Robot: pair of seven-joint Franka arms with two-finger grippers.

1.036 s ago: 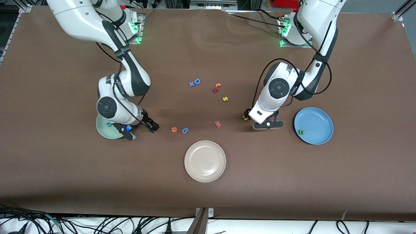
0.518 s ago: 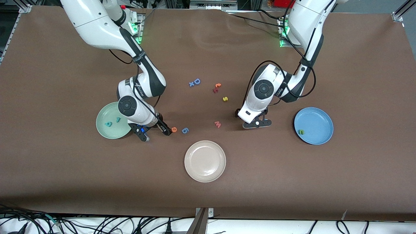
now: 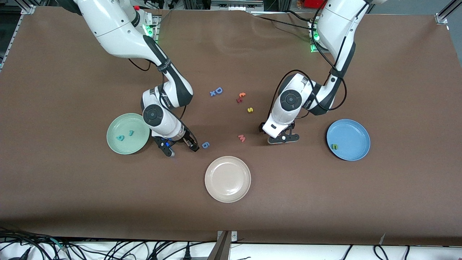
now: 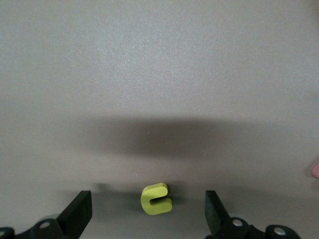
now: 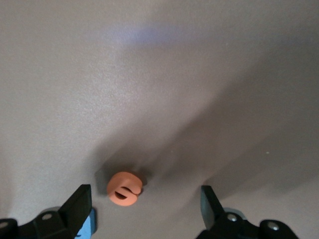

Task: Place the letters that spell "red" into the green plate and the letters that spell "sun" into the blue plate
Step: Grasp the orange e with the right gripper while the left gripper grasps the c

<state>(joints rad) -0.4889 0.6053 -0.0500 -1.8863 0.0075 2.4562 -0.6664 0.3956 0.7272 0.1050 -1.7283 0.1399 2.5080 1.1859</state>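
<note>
The right tool (image 3: 179, 145) hangs low over the counter (image 3: 72, 202), between the green plate (image 3: 139, 143) and the blue "6"-like letter (image 3: 205, 144), its fingers (image 5: 76, 205) spread wide with nothing gripped. In the right wrist view the orange "e" (image 5: 125, 188) lies flat on the counter between those fingers, closer to one of them and touching neither.

The green plate sits just beside the right tool, toward the right arm's end of the counter. It holds two teal letters, the "d" (image 3: 120, 137) and the "r" (image 3: 131, 133), near each other and apart.

The left tool (image 3: 276, 134) is also low over the counter, near the pink "w" (image 3: 242, 138), its fingers (image 4: 77, 213) wide apart and empty. The left wrist view shows the yellow "u" (image 4: 156, 198) lying on the counter between them, roughly midway.

The blue plate (image 3: 357, 126) lies well apart from the left tool, toward the left arm's end of the counter, with the green "n" (image 3: 334, 146) in it near the rim.

The yellow "s" (image 3: 250, 109) rests on the bare counter near the left tool. The cream-white plate (image 3: 227, 179) lies between the two tools, nearer the front camera, and holds nothing.
</note>
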